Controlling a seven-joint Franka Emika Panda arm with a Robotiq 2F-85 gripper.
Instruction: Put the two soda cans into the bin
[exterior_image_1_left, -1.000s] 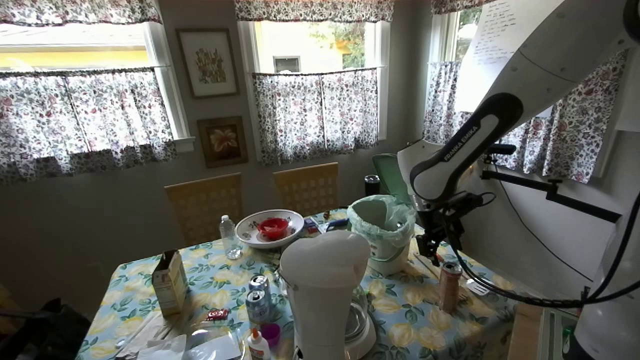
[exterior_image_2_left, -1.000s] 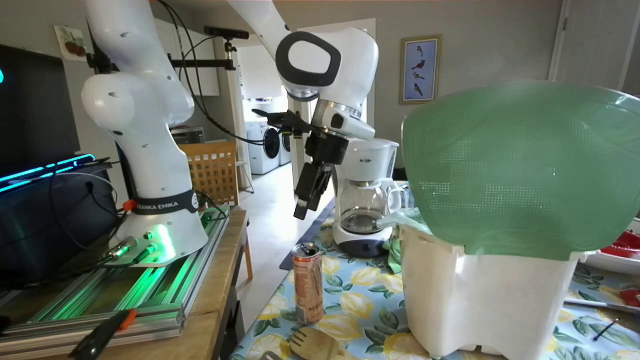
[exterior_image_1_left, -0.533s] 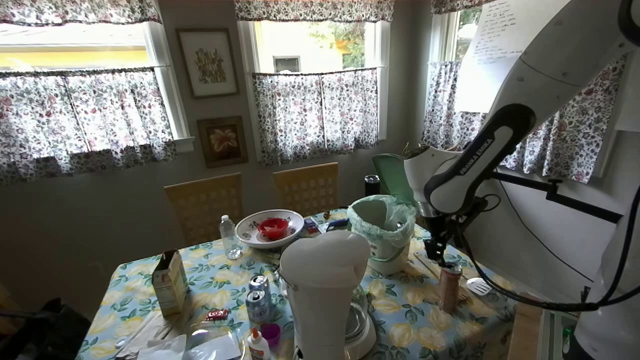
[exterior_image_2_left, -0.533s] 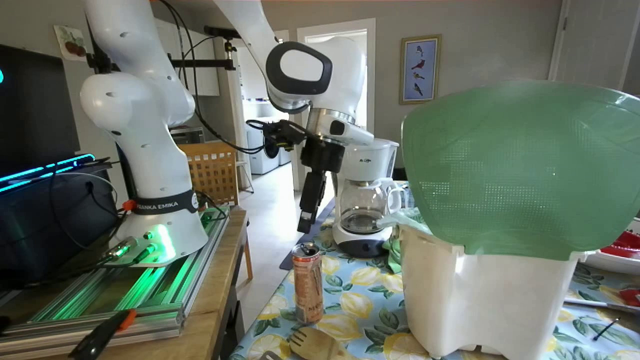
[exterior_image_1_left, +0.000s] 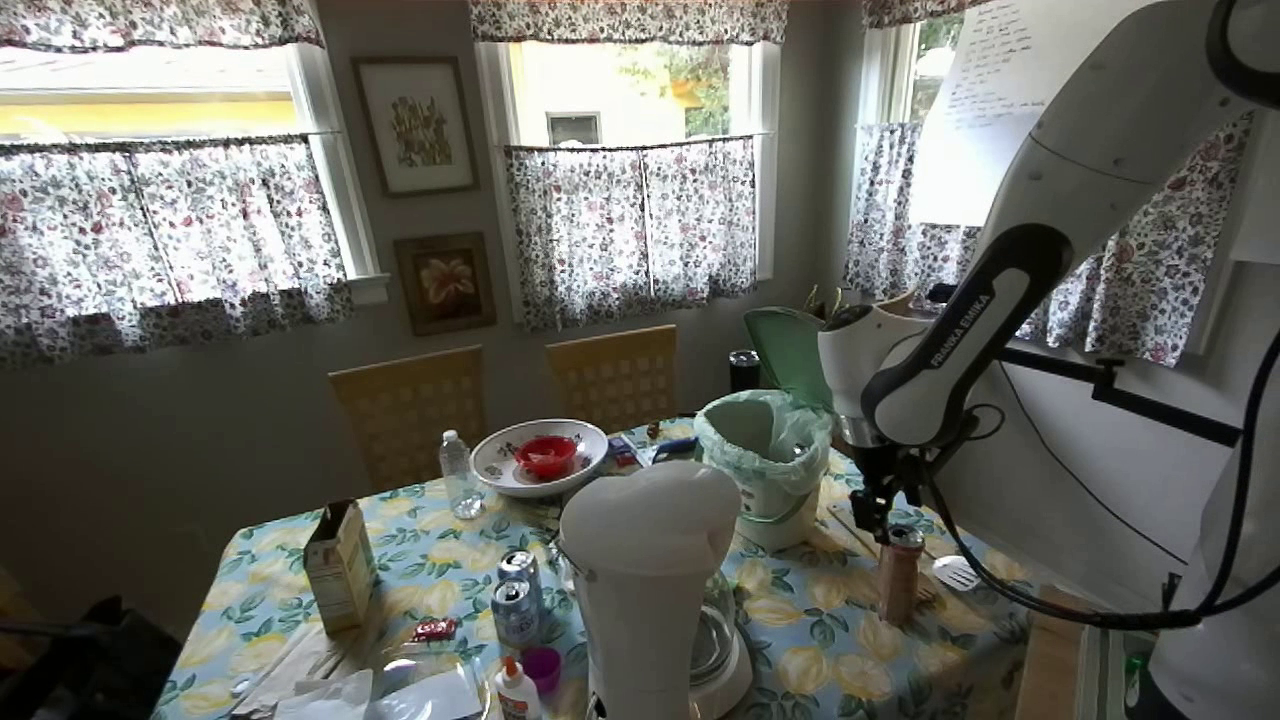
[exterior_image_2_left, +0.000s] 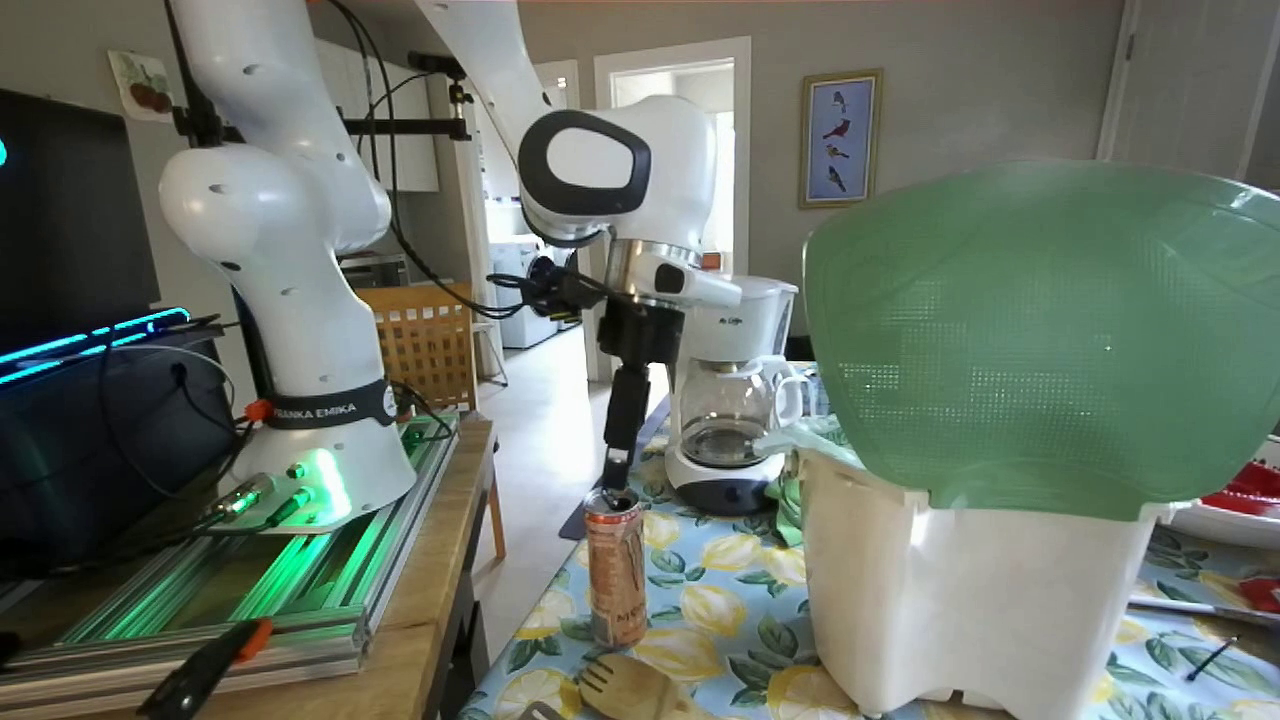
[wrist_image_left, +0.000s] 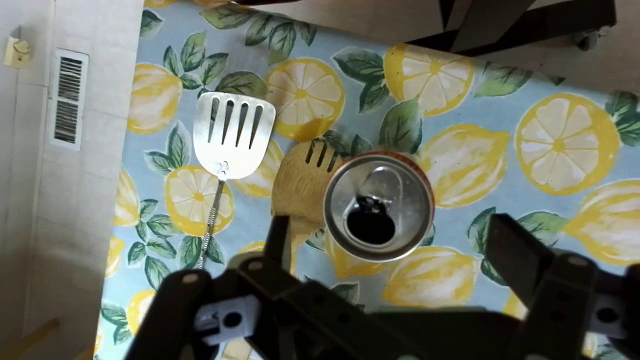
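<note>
The orange-brown soda can (exterior_image_1_left: 899, 582) stands upright on the table; it also shows in an exterior view (exterior_image_2_left: 616, 575) and from above in the wrist view (wrist_image_left: 378, 206), with its top opened. Two silvery blue-grey cans (exterior_image_1_left: 516, 612) stand close together left of the coffee maker. The bin (exterior_image_1_left: 770, 495) has a pale green liner and a raised green lid; its white back shows in an exterior view (exterior_image_2_left: 970, 600). My gripper (exterior_image_1_left: 888, 515) is open and pointing down, just above the orange-brown can's top (exterior_image_2_left: 615, 478). In the wrist view its fingertips (wrist_image_left: 389, 225) lie on either side of the can, apart from it.
A white coffee maker (exterior_image_1_left: 650, 580) stands near the bin. A wooden spatula (wrist_image_left: 297, 185) and a metal spatula (wrist_image_left: 235, 135) lie beside the orange-brown can. A white bowl (exterior_image_1_left: 500, 465) with a red bowl (exterior_image_1_left: 547, 456), a bottle (exterior_image_1_left: 460, 475) and a box (exterior_image_1_left: 340, 570) stand farther off.
My gripper has come down and turned more upright, from beside and above the orange-brown can to right over its top. The cans and the bin have not moved.
</note>
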